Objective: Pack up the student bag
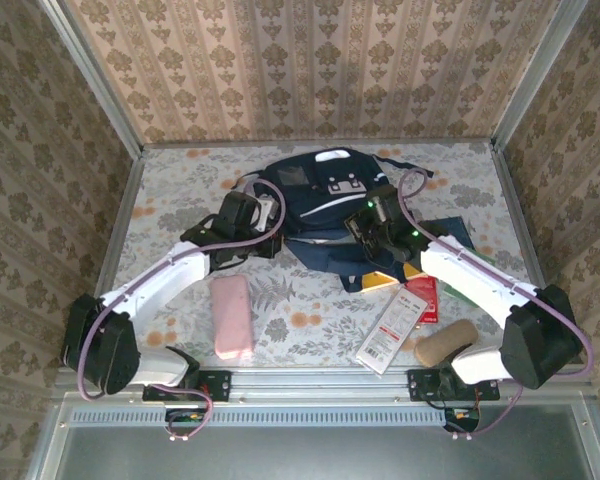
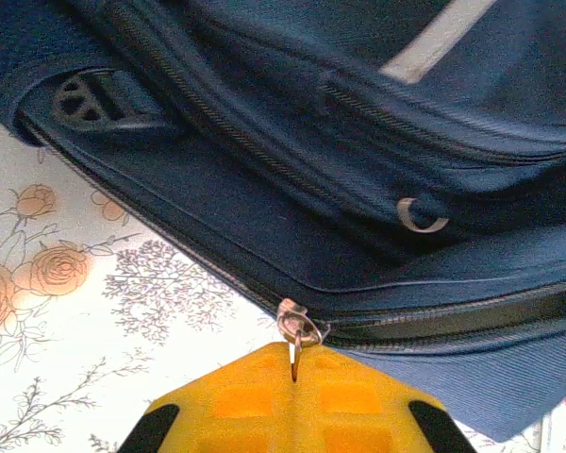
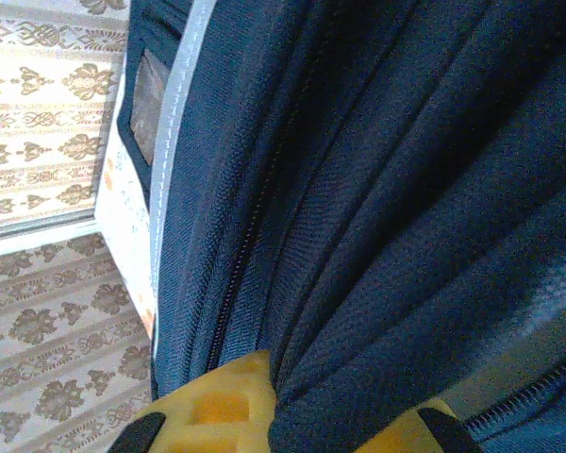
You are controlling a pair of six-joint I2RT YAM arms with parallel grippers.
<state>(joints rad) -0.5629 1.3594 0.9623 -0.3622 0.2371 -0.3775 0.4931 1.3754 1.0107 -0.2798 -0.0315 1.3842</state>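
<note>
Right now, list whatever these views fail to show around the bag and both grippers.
- Top view: print on the white packet is too small to read; the right arm covers part of the red item.
- Left wrist view: the left gripper pinches the zipper pull, but the bottom edge cuts off most of it.
- Right wrist view: student bag fabric bunched in the right gripper hides whatever lies behind it.
</note>
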